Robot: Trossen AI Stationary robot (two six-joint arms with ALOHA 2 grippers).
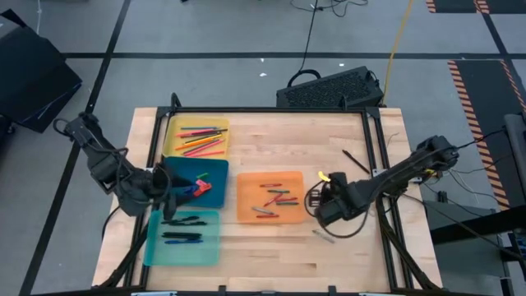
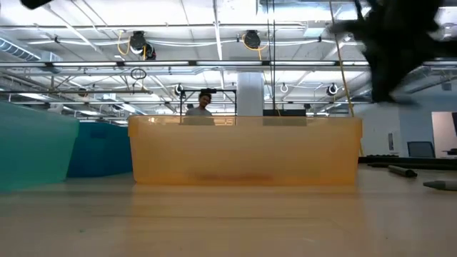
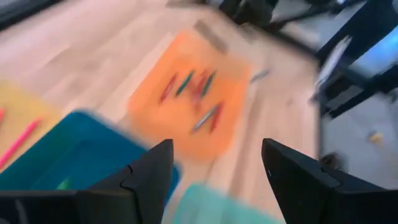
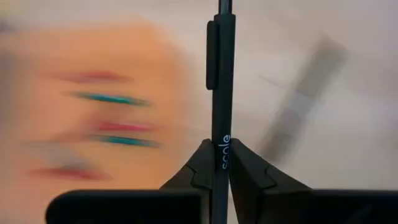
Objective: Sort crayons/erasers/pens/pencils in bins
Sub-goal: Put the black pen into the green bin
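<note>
Four bins lie on the wooden table: yellow [image 1: 197, 136] with pencils, dark blue [image 1: 205, 182] with erasers, orange [image 1: 269, 196] with crayons, teal [image 1: 185, 237] with pens. My right gripper [image 1: 315, 201] hangs by the orange bin's right edge, shut on a black pen [image 4: 222, 93]. My left gripper [image 3: 214, 168] is open with nothing between its fingers, and hovers over the near left part of the blue bin [image 1: 168, 196]. A dark pen [image 1: 355, 161] and a grey stick [image 1: 323, 236] lie loose on the table. My right gripper pinches the black pen's barrel [image 4: 222, 146] between its two fingers, below the clip [image 4: 211, 56]. The pen runs crosswise to the fingers. In the low view the arm [image 2: 389, 50] is high above the table, so the pen is lifted clear.
The black frame rails [image 1: 374, 156] run along the table's sides. A black keyboard-like box [image 1: 329, 89] sits beyond the far edge. Bare wood lies between the orange bin and the right rail, and along the near edge. A person shows far behind the table [image 2: 205, 103].
</note>
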